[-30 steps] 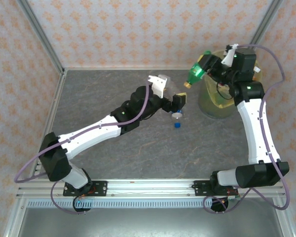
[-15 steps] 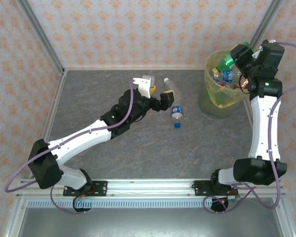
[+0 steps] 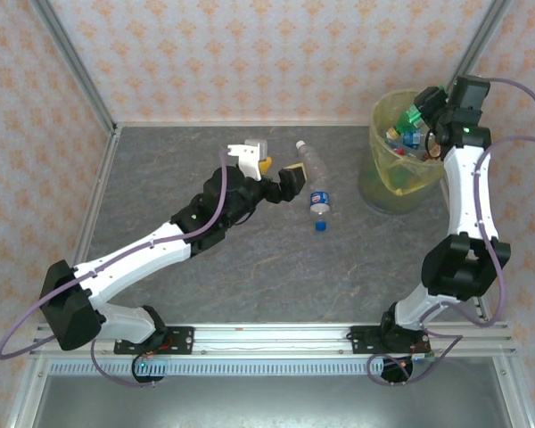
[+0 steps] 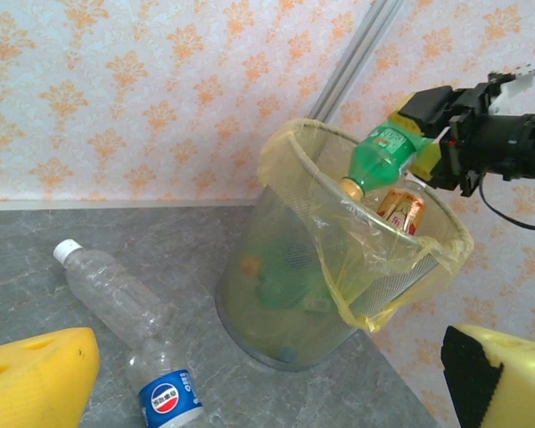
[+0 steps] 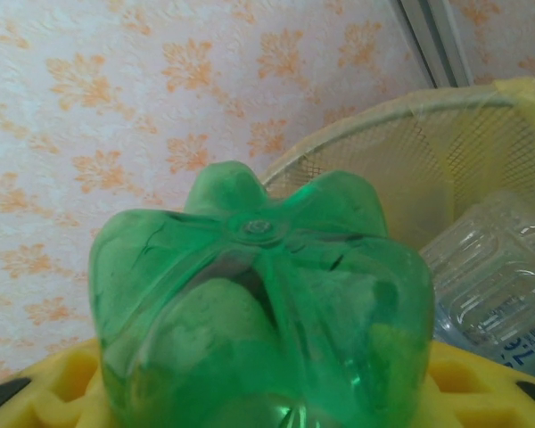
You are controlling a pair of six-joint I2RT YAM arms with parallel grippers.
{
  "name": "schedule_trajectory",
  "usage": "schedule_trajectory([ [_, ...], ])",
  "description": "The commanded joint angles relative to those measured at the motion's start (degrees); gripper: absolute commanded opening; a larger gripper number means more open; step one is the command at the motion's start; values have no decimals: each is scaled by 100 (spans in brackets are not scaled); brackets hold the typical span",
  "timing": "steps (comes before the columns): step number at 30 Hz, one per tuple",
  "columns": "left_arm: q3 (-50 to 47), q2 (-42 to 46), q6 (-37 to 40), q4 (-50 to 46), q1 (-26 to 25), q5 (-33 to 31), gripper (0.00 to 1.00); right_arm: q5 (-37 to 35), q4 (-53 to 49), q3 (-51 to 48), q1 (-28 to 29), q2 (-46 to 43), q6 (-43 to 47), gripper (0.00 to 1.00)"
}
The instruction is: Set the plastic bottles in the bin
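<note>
My right gripper (image 3: 431, 109) is shut on a green bottle (image 3: 414, 112) and holds it, neck tilted down, over the mouth of the yellow-lined bin (image 3: 381, 189). From the left wrist view the green bottle (image 4: 382, 153) hangs above the bin's rim (image 4: 294, 134), with the right gripper (image 4: 425, 134) around its base. The bottle's base (image 5: 259, 294) sits close to the right wrist camera. Two clear bottles lie on the table, one white-capped (image 3: 310, 163) (image 4: 107, 290), one with a blue label (image 3: 319, 200) (image 4: 165, 392). My left gripper (image 3: 280, 172) (image 4: 267, 388) stands open just left of them.
A blue cap (image 3: 321, 226) sits on the blue-labelled bottle. Several bottles (image 3: 408, 141) (image 5: 495, 276) lie inside the bin. The bin stands in the table's back right corner against the patterned walls and a metal post (image 3: 481, 40).
The right gripper carried the green bottle from the bin's left side to above its mouth. The left arm drew back leftward, away from the clear bottles.
</note>
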State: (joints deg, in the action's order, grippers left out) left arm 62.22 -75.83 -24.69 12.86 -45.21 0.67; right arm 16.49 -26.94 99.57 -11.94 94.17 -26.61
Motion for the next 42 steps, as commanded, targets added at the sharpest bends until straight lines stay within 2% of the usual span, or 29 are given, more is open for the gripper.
schedule_trajectory([
  [1, -118, 245, -115, -146, 52, -195, 99, 135, 186, 394, -16, 182, -91, 58],
  [2, -144, 277, -123, -159, 57, -222, 99, 188, 95, 503, -14, 267, -89, 65],
  [3, -163, 289, -126, -182, 67, -233, 99, 221, 12, 598, -13, 330, -66, 80],
  [4, -166, 314, -134, -212, 73, -243, 99, 212, -89, 701, -16, 380, -50, 100],
  [16, -113, 83, -406, -377, 234, -410, 99, 178, -325, 704, -18, -171, 114, 100],
  [24, 397, -786, -810, -684, 510, -261, 99, 351, -185, 224, 134, -914, 90, 100],
  [31, 1195, -1972, -1292, -1349, 543, 91, 90, 152, -336, -81, 528, -1571, 329, 100],
  [36, 1353, -2611, -1593, -1536, 505, 519, 84, 144, -398, -411, 644, -2005, 424, 100],
  [42, 1729, -3309, -1747, -1982, 188, 701, 77, 100, -479, -760, 650, -2421, 490, 100],
])
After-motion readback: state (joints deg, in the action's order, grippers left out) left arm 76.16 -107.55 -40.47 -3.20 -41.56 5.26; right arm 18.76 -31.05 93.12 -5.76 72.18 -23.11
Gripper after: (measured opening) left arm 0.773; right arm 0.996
